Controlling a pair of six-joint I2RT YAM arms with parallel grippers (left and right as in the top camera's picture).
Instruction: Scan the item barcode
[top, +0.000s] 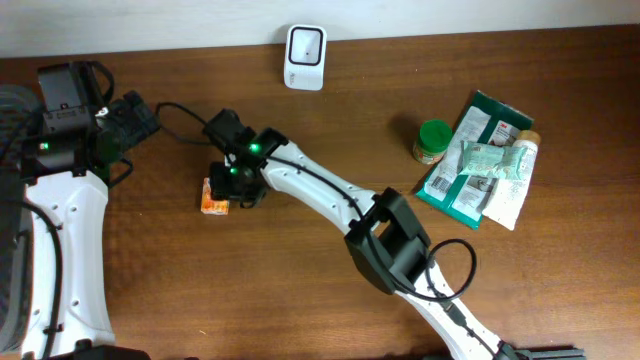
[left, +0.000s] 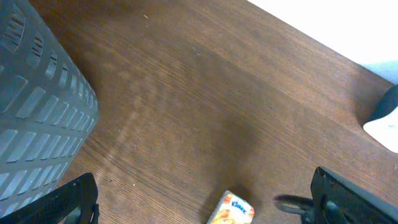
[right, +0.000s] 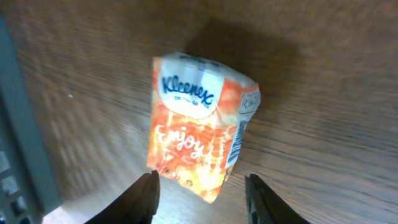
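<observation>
The right tool (right: 204, 198) stood part-spread, its 2 fingers (right: 144, 198) straddling the near end of the tissue pack (right: 199, 134) without visibly touching it. The left tool (left: 202, 198) hung fully spread. A grey slatted basket (left: 37, 106) sat at the tabletop's (top: 300, 300) left edge, its contents hidden. The pack lay flat, left of the tabletop's middle, with its long axis running away from the fingers and its Kleenex end farthest. Its orange-and-white wrap looked soft, crinkled and roughly oblong.

Orange soft-plastic tissue pack (right: 198, 127): white top, blue logo, white script.
Dark brown wooden table (top: 200, 280): streaked grain.
Slatted plastic basket (left: 37, 106): grey.
Round jar lid (top: 434, 133): green.
</observation>
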